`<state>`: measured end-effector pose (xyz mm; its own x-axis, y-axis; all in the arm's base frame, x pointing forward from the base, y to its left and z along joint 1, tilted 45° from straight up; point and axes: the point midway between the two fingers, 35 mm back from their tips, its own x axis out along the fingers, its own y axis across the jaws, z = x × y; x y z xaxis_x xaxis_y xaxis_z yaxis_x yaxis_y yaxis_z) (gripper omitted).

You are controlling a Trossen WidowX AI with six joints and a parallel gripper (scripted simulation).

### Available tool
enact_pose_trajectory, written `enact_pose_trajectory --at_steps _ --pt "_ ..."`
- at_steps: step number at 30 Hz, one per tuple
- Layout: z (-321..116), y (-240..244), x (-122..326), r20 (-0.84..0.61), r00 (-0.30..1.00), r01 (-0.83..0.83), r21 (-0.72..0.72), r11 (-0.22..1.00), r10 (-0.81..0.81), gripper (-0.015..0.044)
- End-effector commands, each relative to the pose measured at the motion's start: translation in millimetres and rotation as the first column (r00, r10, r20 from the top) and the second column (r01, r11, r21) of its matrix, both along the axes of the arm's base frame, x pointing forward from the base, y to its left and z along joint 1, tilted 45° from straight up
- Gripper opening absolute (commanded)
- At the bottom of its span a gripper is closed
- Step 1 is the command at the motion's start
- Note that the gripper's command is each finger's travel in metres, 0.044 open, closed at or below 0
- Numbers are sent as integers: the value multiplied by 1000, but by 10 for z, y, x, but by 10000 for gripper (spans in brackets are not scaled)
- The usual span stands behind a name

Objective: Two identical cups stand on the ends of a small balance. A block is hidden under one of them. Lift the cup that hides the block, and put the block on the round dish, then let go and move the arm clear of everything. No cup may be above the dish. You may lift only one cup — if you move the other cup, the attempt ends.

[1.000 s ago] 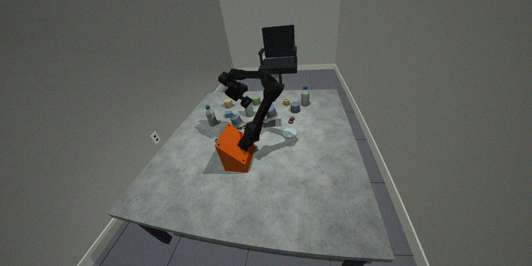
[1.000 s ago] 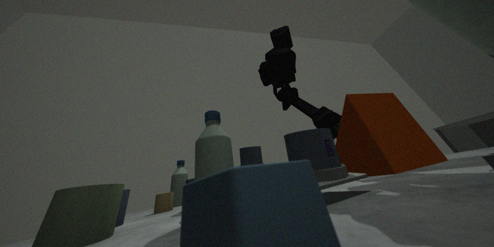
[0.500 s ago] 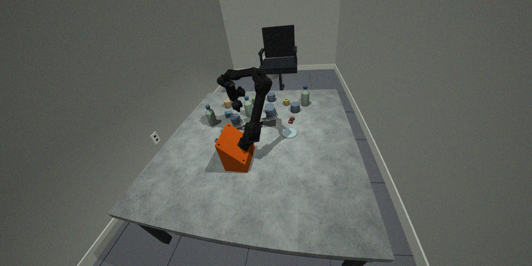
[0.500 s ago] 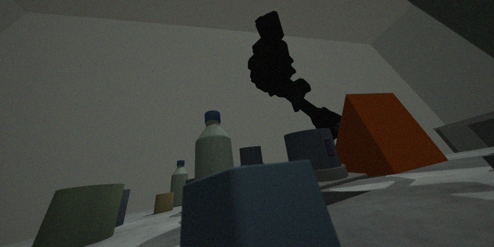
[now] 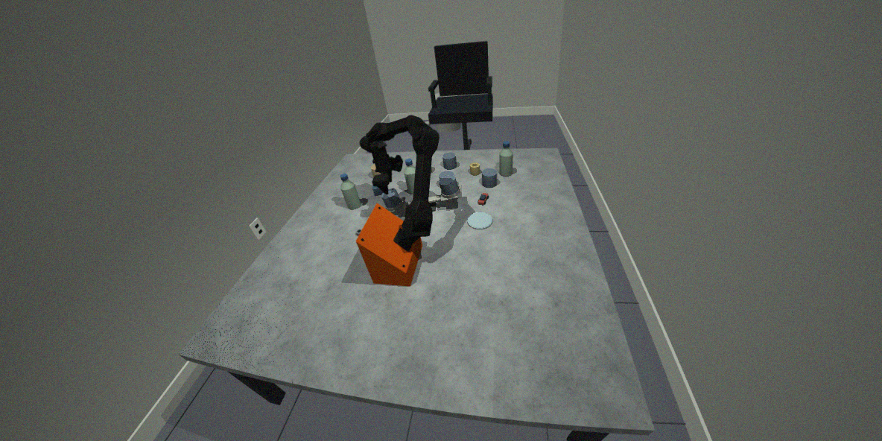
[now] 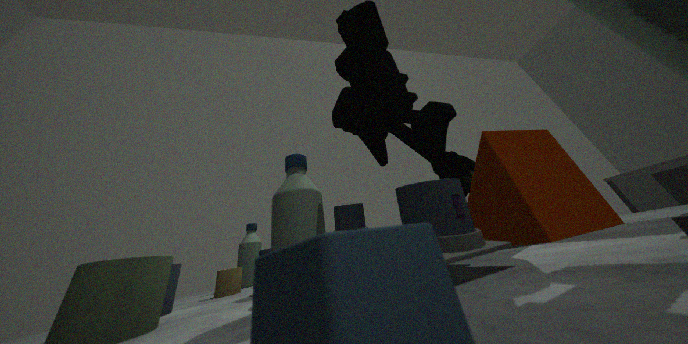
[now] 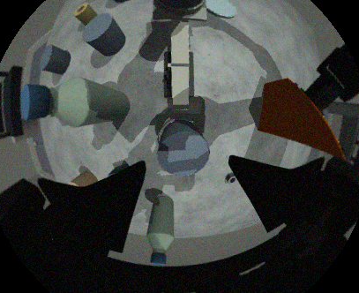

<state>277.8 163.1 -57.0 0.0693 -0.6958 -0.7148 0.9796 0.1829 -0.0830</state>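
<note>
My gripper (image 5: 389, 173) (image 7: 189, 163) is open and empty, pointing down. The balance's near-left cup (image 5: 390, 199) (image 7: 183, 152) (image 6: 433, 207), blue-grey, stands below it and shows between the fingertips in the wrist view. The balance beam (image 7: 180, 79) runs away from that cup. The other balance cup (image 5: 449, 187) stands on the far end; in the wrist view only its dark edge shows at the top. The round dish (image 5: 480, 220) (image 7: 221, 8) is pale blue and holds nothing. No block shows; it is hidden. I cannot tell the beam's tilt.
One green bottle (image 5: 409, 179) (image 7: 77, 102) stands beside the balance, another (image 5: 350, 194) (image 7: 161, 221) beyond the near cup, a third (image 5: 505, 162) at the back right. The orange base (image 5: 385, 246) (image 7: 293, 119) is close. Loose blue cups (image 5: 489, 178) and a red toy car (image 5: 483, 198) lie around.
</note>
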Motion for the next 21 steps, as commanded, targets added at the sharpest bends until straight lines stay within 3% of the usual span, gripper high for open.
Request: enact_pose_trajectory --at_steps 1,21 --pt "-10 21 13 12 1000 20 10 1000 -20 440" --pt "-257 -210 47 13 1000 20 9 1000 -20 440"
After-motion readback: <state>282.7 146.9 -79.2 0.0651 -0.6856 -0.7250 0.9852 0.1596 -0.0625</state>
